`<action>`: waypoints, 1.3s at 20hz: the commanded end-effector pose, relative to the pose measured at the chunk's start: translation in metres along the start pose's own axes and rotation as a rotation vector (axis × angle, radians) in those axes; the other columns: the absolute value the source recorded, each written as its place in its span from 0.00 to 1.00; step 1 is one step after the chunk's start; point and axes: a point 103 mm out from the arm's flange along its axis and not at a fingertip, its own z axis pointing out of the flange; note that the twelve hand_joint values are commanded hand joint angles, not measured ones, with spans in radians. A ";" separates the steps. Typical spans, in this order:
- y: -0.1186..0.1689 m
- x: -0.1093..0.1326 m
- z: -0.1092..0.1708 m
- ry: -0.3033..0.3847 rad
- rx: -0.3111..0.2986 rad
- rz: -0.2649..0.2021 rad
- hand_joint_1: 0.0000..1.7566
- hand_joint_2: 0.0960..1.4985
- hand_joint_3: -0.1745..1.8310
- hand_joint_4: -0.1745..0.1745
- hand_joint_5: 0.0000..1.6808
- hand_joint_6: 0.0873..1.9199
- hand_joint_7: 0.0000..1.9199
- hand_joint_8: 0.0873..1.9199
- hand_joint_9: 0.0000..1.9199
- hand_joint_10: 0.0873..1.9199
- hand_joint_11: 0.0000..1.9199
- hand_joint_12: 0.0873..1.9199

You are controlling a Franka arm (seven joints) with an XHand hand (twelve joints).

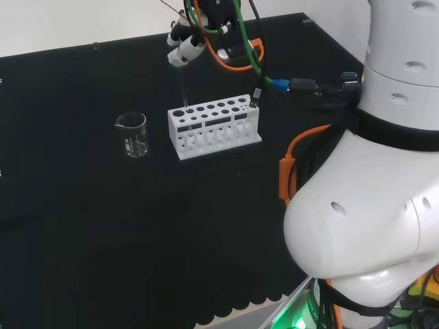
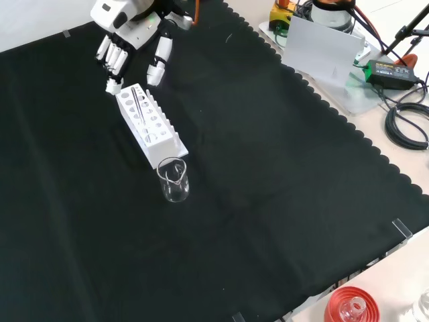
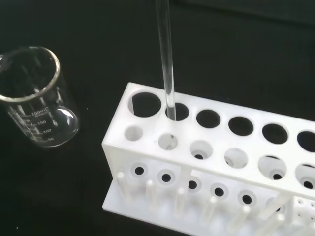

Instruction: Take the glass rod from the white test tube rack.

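Observation:
The white test tube rack (image 1: 214,127) (image 2: 151,124) (image 3: 216,162) stands on the black cloth. A clear glass rod (image 2: 138,107) (image 3: 166,59) stands nearly upright in a hole near one end of the rack, faint in the head view (image 1: 184,96). The hand (image 1: 184,42) (image 2: 127,37) hovers just above that end. Its fingers (image 2: 111,59) point down, fairly straight, on one side of the rod's top, with the thumb (image 2: 158,62) on the other side. I see nothing pinched between them.
An empty glass beaker (image 1: 132,133) (image 2: 174,180) (image 3: 34,98) stands close to the rack's end. In the front view a red ribbed stand (image 2: 348,307) with a flask sits past the cloth's near edge. Cables and devices (image 2: 389,67) lie off the cloth at right.

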 end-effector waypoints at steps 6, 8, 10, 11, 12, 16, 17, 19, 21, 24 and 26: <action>0.013 0.000 0.015 0.027 0.028 -0.014 0.32 0.76 0.00 0.29 0.24 0.15 0.25 0.42 0.32 0.42 0.19 0.73; 0.015 0.000 0.016 0.030 0.028 -0.017 0.32 0.77 0.00 0.29 0.22 0.22 0.26 0.42 0.33 0.42 0.19 0.72; 0.016 0.000 0.017 0.031 0.028 -0.019 0.33 0.77 0.00 0.27 0.21 0.28 0.27 0.41 0.34 0.41 0.20 0.72; 0.018 0.000 0.018 0.031 0.028 -0.019 0.33 0.77 0.00 0.27 0.22 0.31 0.28 0.41 0.34 0.41 0.21 0.72; 0.019 0.000 0.019 0.035 0.025 -0.021 0.33 0.77 0.00 0.26 0.22 0.33 0.28 0.41 0.35 0.41 0.21 0.72; 0.021 -0.001 0.020 0.036 0.021 -0.022 0.35 0.78 0.00 0.24 0.26 0.39 0.30 0.41 0.38 0.40 0.24 0.71; 0.022 -0.002 0.021 0.036 0.020 -0.022 0.36 0.79 0.00 0.24 0.27 0.40 0.31 0.41 0.38 0.40 0.24 0.71; 0.023 -0.002 0.021 0.036 0.018 -0.022 0.37 0.79 0.00 0.23 0.28 0.41 0.31 0.41 0.39 0.40 0.25 0.71; 0.024 -0.002 0.022 0.033 0.021 -0.021 0.37 0.80 0.00 0.22 0.29 0.43 0.32 0.41 0.40 0.39 0.25 0.71; 0.032 0.000 0.029 0.029 0.017 -0.024 0.39 0.80 0.00 0.19 0.33 0.44 0.34 0.40 0.41 0.39 0.26 0.70; 0.035 0.001 0.031 0.023 0.001 -0.027 0.43 0.80 0.00 0.17 0.36 0.45 0.35 0.40 0.43 0.37 0.27 0.70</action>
